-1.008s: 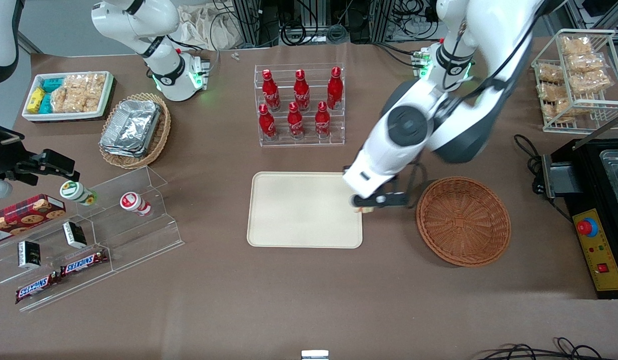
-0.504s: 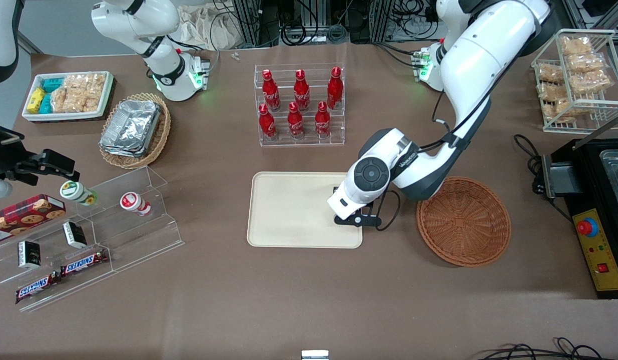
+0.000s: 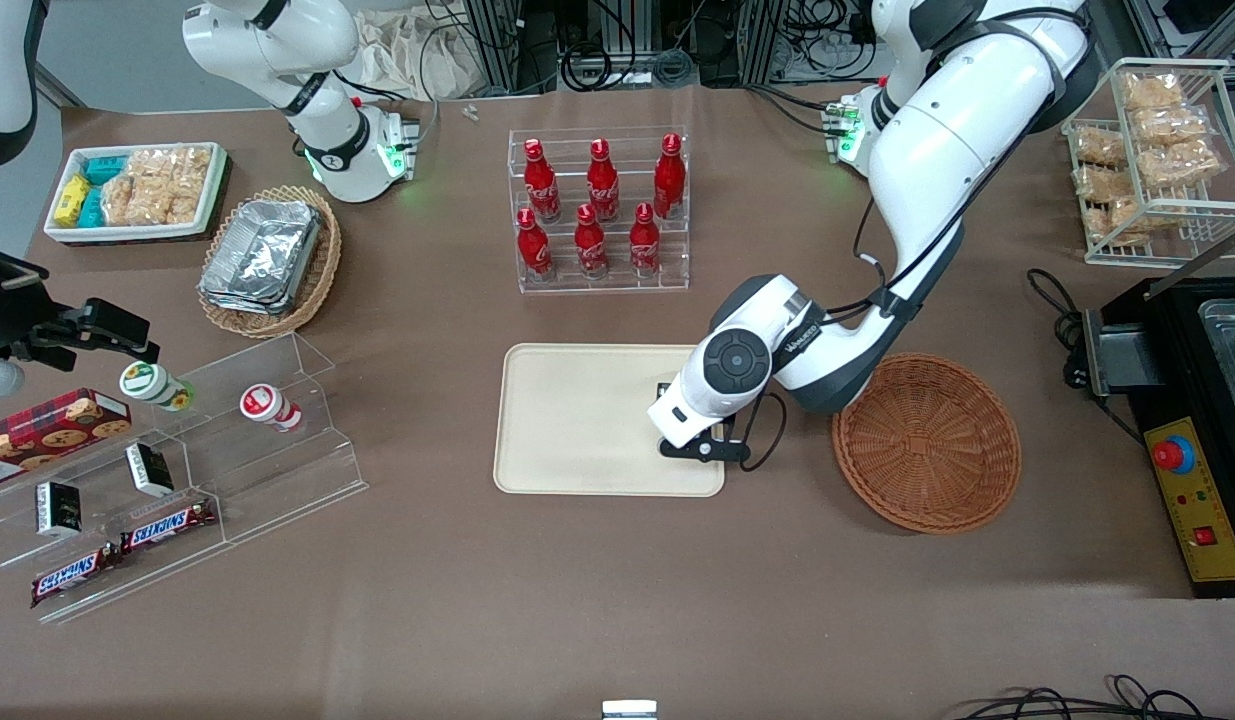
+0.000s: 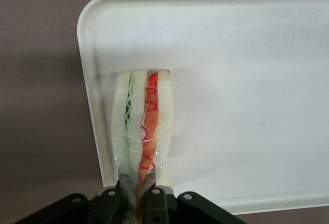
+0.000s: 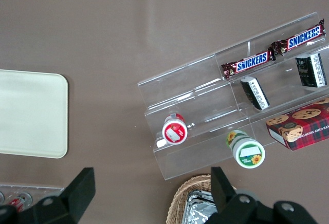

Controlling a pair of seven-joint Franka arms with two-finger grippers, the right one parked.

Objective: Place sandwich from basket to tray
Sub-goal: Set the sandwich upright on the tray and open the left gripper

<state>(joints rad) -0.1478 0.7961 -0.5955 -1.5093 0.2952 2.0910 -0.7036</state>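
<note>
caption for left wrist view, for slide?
Gripper shut on wrapped sandwich, held over the cream tray near its corner.

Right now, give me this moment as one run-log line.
phase: placing | gripper: shut on sandwich, over tray at its edge nearest the basket | basket: no sandwich | release: not yet

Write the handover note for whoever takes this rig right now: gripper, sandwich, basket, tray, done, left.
Gripper: shut on the sandwich, above the tray at its end nearest the basket.
Sandwich: out of the basket, over the tray; whether it touches the tray is unclear.
Basket: empty, beside the tray toward the working arm's end.
Done: pickup and carry.
Left: set it down, release, withdraw.
</note>
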